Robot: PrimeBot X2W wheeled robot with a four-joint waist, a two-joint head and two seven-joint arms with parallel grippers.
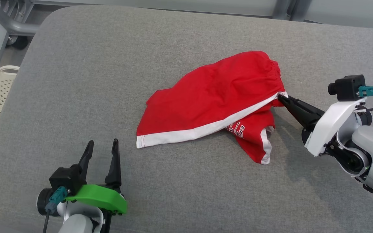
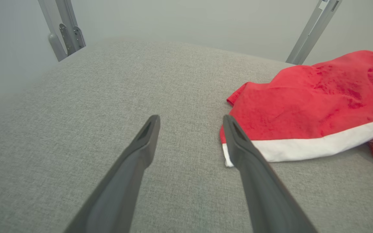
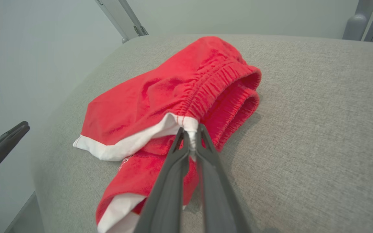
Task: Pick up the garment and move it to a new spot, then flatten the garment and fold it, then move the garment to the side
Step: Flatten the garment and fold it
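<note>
Shorts (image 1: 212,97) lie crumpled on the cushion (image 1: 92,64). Your right gripper (image 3: 190,132) is pinched shut on the white trim (image 3: 191,124) by the waistband (image 3: 219,81); left gripper (image 1: 103,141) hangs wide apart. Lift fast and that thin bite could slip, or the shorts drag bunched.

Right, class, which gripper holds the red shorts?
The right gripper: shut on the white trim of the red shorts, by the waistband. The left gripper stands open, apart.

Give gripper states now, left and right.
left gripper: open, holding nothing.
right gripper: shut on the red shorts, pinching the white trim at the waistband end.
</note>
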